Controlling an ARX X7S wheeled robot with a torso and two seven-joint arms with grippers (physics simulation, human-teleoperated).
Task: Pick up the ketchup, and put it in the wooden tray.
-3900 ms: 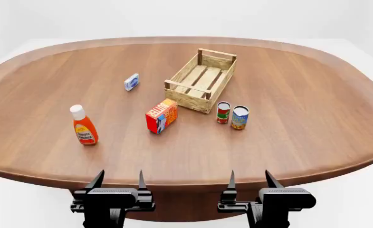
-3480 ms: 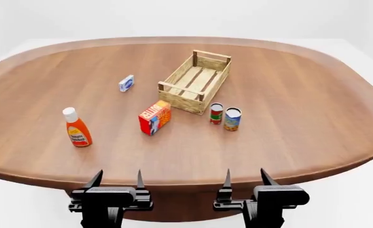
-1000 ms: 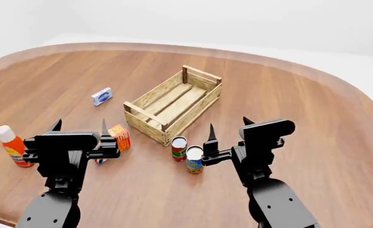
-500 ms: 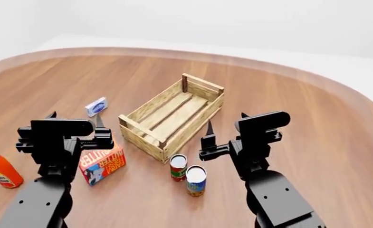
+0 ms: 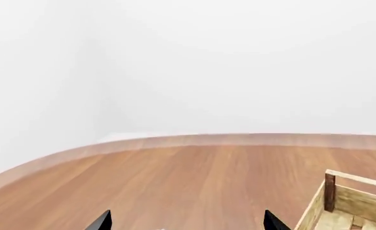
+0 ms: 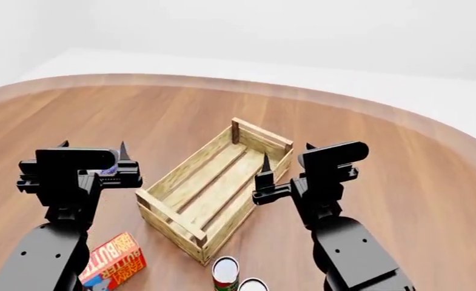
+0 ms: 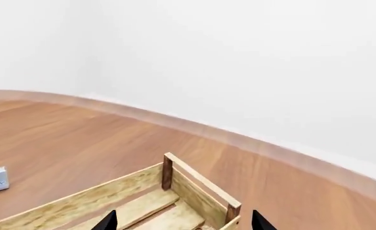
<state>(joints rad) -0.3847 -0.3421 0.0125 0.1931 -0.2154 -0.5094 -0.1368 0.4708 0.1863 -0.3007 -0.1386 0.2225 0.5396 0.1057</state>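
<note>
Ketchup out of view now. Wooden tray (image 6: 213, 197) sits btwn left gripper (image 6: 92, 154) & right gripper (image 6: 285, 156), both wide open, empty. Bottle prob light, slick plastic; grip mid-body.

Simulated tabletop scene, no real room: flat white walls and floor around one big rounded wooden table (image 6: 399, 182). Grocery-type props on it: wooden tray (image 6: 213, 188) mid-table, butter box (image 6: 112, 262) and two cans (image 6: 225, 273) nearer the robot than the tray.
</note>
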